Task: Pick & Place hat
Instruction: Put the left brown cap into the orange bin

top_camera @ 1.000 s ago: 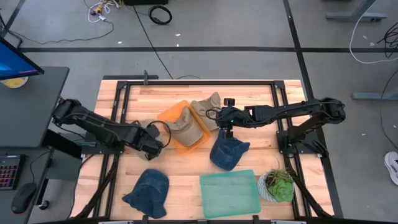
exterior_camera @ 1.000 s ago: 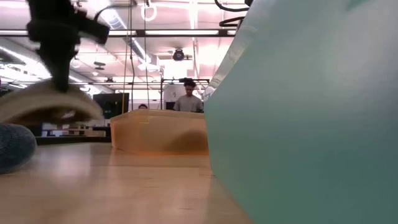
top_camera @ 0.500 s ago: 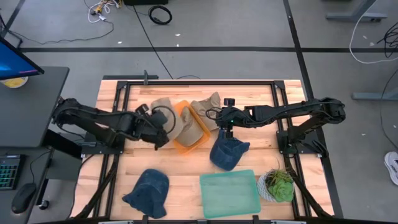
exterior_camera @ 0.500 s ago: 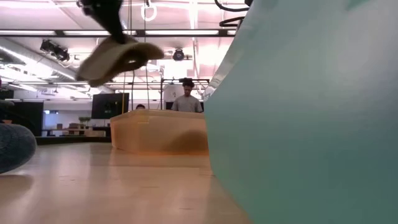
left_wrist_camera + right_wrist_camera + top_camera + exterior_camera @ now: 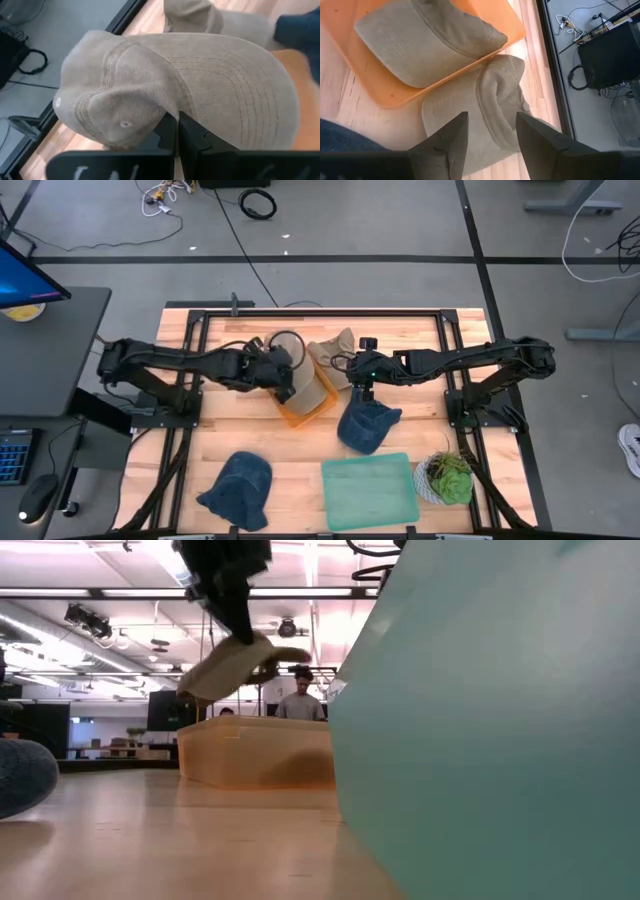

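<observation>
My left gripper is shut on a tan cap and holds it over the orange bin. In the low view the cap hangs just above the bin's rim. Another tan hat lies inside the bin. A third tan hat rests on the table against the bin's far right side. My right gripper is open and hovers above this hat, touching nothing. My left gripper pinches the tan cap between its two shut fingers, where the brim meets the crown. In the low view the fingers come down on it from above. The cap is lifted clear and hangs tilted below them.
A dark blue hat lies on the table near my right gripper, and another lies toward the near left. A teal bin and a potted plant sit at the near right edge. A person stands in the room beyond.
My left gripper has carried the tan cap up off the table, from the left of the bin toward the far edge and then right. The cap has been lifted clear and now hangs over the bin, a little lower than half a second ago.
</observation>
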Action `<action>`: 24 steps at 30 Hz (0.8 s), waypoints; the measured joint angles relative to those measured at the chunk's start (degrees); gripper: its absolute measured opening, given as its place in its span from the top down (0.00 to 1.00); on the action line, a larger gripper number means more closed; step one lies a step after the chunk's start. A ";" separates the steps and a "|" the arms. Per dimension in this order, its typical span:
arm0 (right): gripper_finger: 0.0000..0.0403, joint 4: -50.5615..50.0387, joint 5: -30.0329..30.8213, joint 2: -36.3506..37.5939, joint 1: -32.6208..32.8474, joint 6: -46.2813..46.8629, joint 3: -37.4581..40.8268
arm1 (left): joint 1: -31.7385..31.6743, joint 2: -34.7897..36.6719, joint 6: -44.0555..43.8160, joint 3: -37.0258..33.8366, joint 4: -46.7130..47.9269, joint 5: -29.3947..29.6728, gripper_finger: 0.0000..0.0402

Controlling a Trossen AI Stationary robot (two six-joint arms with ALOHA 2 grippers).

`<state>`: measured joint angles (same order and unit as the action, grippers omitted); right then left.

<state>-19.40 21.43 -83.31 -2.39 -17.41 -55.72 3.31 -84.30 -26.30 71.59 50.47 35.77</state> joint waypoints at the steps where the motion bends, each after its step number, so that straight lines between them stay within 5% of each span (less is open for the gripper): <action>1: 0.58 0.01 0.00 0.00 0.00 0.00 0.00 | -0.30 -0.91 -0.03 -0.04 -0.11 -0.08 0.97; 13: 0.58 -0.05 -0.01 0.00 0.00 0.00 -0.01 | -0.89 -14.99 0.04 -0.02 -6.27 -2.28 0.97; 24: 0.58 -0.13 -0.02 0.00 0.00 0.00 -0.01 | -0.89 -18.42 2.64 -0.02 -9.48 -2.67 0.88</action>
<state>-19.53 21.41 -83.31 -2.39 -17.41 -55.72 2.42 -102.72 -23.66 71.57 40.99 33.10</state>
